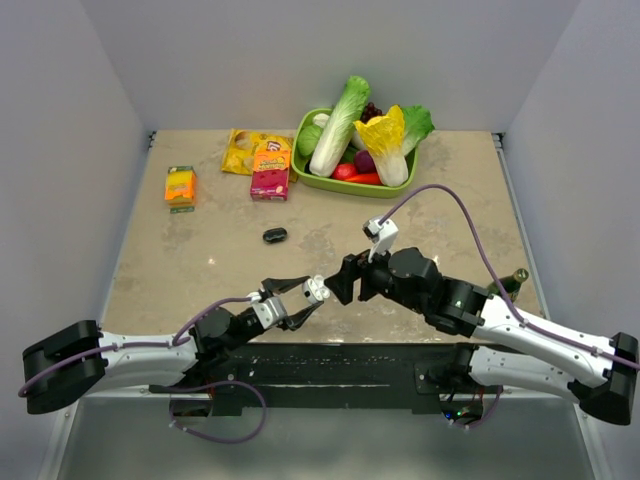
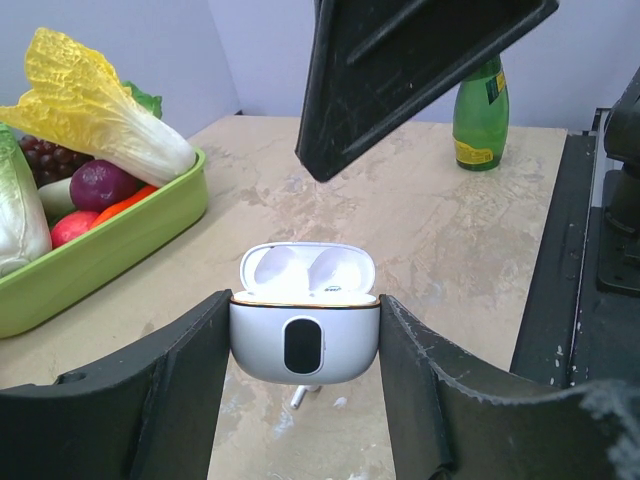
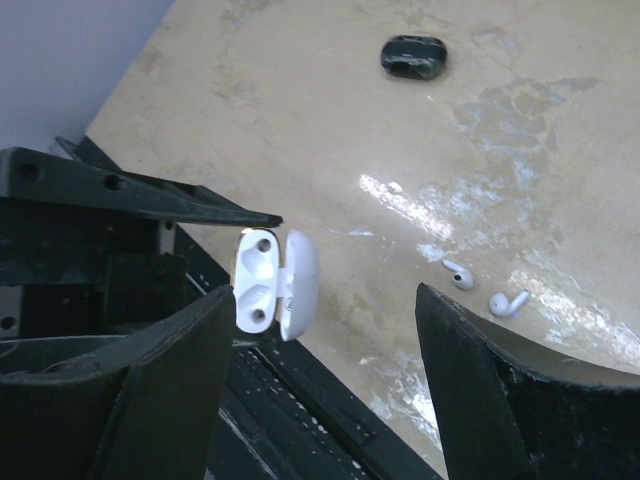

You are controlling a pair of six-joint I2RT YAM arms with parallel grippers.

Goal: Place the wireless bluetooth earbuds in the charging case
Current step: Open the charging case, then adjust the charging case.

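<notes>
The white charging case (image 2: 305, 335) is pinched between the fingers of my left gripper (image 2: 305, 310), lid open and both sockets bare. It shows from the side in the right wrist view as the case (image 3: 272, 283), held just off the table's near edge. Two white earbuds (image 3: 458, 274) (image 3: 508, 302) lie loose on the tabletop beyond it. My right gripper (image 3: 325, 300) hangs open above the table, nothing between its fingers, one finger (image 2: 400, 70) looming over the case. From above, the left gripper (image 1: 305, 292) and right gripper (image 1: 340, 285) nearly meet at the case (image 1: 316, 289).
A green tray (image 1: 330, 183) of vegetables sits at the back. Left of it lie a red snack box (image 1: 270, 172), a yellow bag (image 1: 243, 150) and an orange box (image 1: 181, 186). A small black case (image 1: 275, 235) is mid-table. A green bottle (image 2: 481, 115) stands at the right.
</notes>
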